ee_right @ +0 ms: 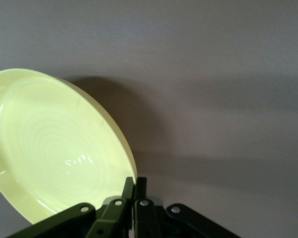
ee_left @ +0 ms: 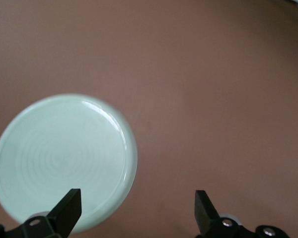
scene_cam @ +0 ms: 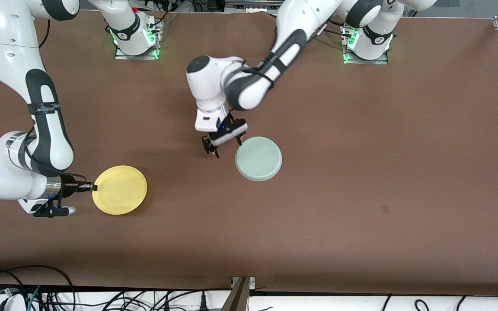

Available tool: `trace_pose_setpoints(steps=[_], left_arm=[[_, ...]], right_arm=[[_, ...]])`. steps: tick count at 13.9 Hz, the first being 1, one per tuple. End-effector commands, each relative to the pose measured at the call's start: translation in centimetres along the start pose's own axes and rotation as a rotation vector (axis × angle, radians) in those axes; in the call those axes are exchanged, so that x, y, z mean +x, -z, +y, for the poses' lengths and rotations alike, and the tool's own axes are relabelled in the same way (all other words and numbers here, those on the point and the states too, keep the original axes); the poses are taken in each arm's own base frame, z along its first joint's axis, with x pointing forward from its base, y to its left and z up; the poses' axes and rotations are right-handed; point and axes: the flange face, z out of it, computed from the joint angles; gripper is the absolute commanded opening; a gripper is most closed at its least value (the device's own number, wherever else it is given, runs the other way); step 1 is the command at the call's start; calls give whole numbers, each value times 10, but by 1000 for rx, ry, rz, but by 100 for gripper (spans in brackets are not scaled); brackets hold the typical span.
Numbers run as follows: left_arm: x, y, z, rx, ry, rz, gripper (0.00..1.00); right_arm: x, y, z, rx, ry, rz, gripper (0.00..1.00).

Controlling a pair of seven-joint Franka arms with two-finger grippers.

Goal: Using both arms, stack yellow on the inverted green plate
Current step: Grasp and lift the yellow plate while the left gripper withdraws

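Note:
The yellow plate is toward the right arm's end of the table. My right gripper is shut on its rim at the edge facing that end. In the right wrist view the fingers pinch the rim and the yellow plate shows its hollow side, casting a shadow on the table. The pale green plate lies flat near the table's middle, apparently bottom up. My left gripper is open and empty above the table beside it. In the left wrist view, one fingertip is over the green plate's edge.
The brown table stretches bare toward the left arm's end. The arm bases stand along the edge farthest from the front camera. Cables and a metal bracket lie off the nearest edge.

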Motion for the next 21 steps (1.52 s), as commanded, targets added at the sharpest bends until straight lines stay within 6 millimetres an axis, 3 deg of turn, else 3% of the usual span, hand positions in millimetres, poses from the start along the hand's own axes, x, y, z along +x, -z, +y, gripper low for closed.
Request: trace_pose_setpoints(steps=[1, 3, 5, 9, 11, 13, 16, 18, 21], left_arm=[[93, 37, 0, -22, 174, -162, 100], [166, 57, -11, -27, 298, -223, 100], [226, 74, -32, 3, 283, -263, 100], [347, 110, -97, 18, 62, -372, 100], [390, 121, -139, 72, -75, -424, 100], [419, 139, -177, 101, -231, -478, 100], [457, 172, -227, 105, -360, -503, 100], [466, 189, -272, 109, -448, -516, 100], [473, 188, -330, 142, -562, -414, 100]], right_arm=[[5, 20, -22, 77, 18, 1, 0], [4, 24, -38, 140, 12, 1, 0], [3, 23, -89, 169, 40, -31, 0], [-12, -13, -217, 177, -77, -125, 0], [-28, -32, -288, 146, -109, -154, 0], [-47, -53, -352, 124, -142, -144, 0], [-80, -96, -425, 111, -183, -77, 0], [-99, -127, -448, 105, -196, -47, 0], [-103, -140, -452, 104, -193, -38, 0]])
